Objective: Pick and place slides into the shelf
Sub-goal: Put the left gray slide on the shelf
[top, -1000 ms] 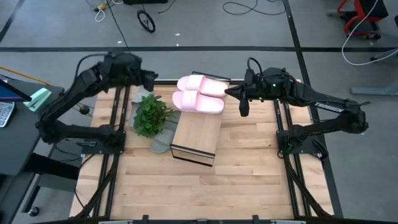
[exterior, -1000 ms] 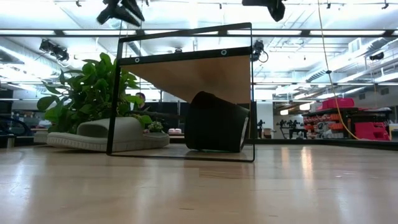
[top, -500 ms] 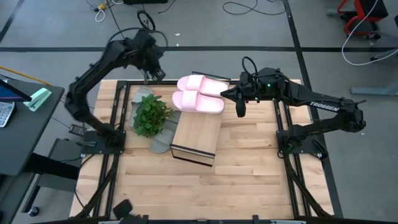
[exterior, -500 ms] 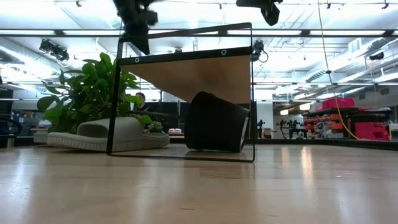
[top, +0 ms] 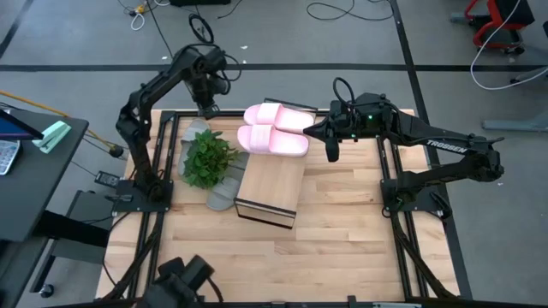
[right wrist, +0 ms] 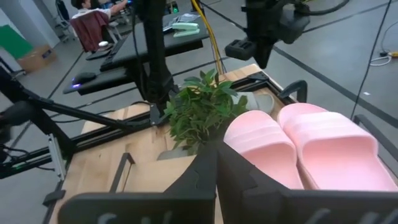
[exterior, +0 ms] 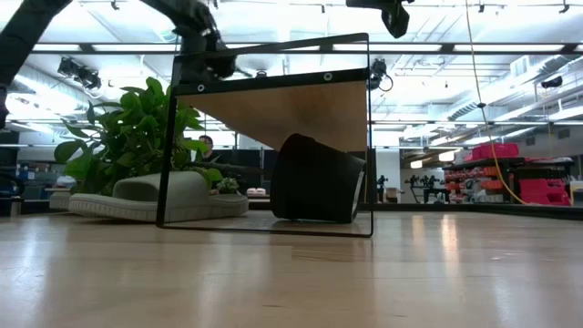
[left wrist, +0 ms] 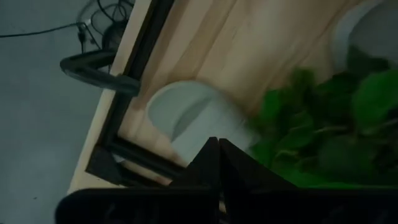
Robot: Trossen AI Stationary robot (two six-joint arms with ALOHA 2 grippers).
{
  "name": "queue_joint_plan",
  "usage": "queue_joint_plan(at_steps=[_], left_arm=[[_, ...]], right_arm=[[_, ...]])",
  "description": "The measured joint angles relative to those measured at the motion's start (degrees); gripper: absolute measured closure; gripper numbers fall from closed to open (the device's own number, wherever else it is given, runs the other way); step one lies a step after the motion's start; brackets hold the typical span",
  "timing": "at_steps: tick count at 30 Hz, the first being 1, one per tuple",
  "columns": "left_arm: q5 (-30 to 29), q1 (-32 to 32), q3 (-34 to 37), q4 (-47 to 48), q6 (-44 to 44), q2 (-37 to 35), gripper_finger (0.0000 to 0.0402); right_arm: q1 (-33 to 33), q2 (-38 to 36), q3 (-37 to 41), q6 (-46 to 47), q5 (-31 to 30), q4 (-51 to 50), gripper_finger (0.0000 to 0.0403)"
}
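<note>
Looking across your tabletop (top: 342, 231), you had the shelf (top: 270, 190) mid-table, a grey slide (top: 221, 195) beside it, two pink slides (top: 274, 128) on top of it, the right gripper (top: 331, 147) clenched empty nearby and the left gripper (top: 205, 107) clenched empty above the far edge.

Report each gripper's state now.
Left gripper: jaws shut, holding nothing, above the table's far left corner.
Right gripper: jaws shut, empty, beside the pink slides.
</note>
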State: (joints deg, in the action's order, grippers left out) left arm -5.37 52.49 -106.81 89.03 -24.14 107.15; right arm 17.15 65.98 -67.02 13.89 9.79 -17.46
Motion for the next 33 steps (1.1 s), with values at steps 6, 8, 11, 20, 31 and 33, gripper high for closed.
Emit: queue_joint_plan(at_steps=[6,8,11,20,31,33], left_arm=[[-0.42,4.55,1.38,-3.12,-7.77,-0.04,0.0394],[-0.41,5.62,1.36,-3.46,-7.77,-0.11,0.0397],[-0.41,6.88,1.36,-3.43,-6.35,0.28,0.0397],[-0.1,9.51,1.36,-0.42,9.72,6.19,0.0397],[2.63,9.66,2.33,-0.43,9.32,9.2,0.0349],[2.63,9.66,4.13,-0.64,8.53,9.18,0.0337]], right_arm=[[-0.03,0.0,0.0,0.02,1.35,-0.04,0.0398],[-0.02,-0.01,0.01,0.02,1.79,-0.04,0.0398],[-0.02,0.0,0.0,0.0,3.05,-0.05,0.0398],[-0.03,-0.01,0.0,2.51,5.58,-0.08,0.0397],[-0.04,0.0,0.02,4.65,5.69,-0.08,0.0397],[-0.04,0.0,0.01,4.66,5.68,-0.08,0.0397]])
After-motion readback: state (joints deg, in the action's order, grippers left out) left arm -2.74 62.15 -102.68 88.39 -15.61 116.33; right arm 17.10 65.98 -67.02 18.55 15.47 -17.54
